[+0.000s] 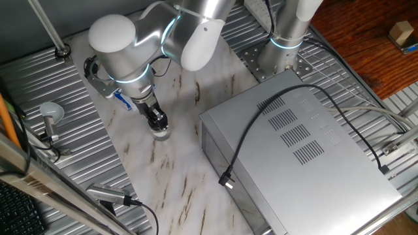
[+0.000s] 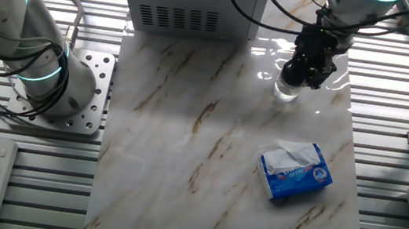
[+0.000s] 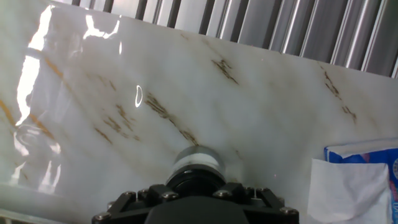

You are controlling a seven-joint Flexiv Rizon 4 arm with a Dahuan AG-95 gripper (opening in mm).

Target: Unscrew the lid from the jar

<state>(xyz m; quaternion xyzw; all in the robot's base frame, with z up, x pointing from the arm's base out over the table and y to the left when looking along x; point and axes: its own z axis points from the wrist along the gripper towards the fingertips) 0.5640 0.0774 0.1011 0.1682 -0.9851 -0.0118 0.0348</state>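
1. Hand view: the lid sits directly beneath the gripper, with the clear jar showing just beyond it, upright on the marble tabletop.
2. Jar position: it stands near the edge of the marble slab, close to the grey metal box, with the blue-and-white tissue packet well apart from it.
3. Gripper state: the fingers sit down around the black cap in both fixed views, gripper and gripper, and they appear closed on the lid. Actual contact is hidden by the finger bodies, so treat the clamp as a judgement.
4. Step in hand: judged to be the turning phase, with the lid apparently on the jar.
5. Procedure: keep the wrist axis upright and centred over the cap so that rotation does not drag the jar sideways.
6. Nothing holds the jar body. Apply light downward pressure during rotation so that friction against the marble resists spin.
7. Risk: if the jar turns with the cap, the thread will not release. Lift only once the cap runs free.
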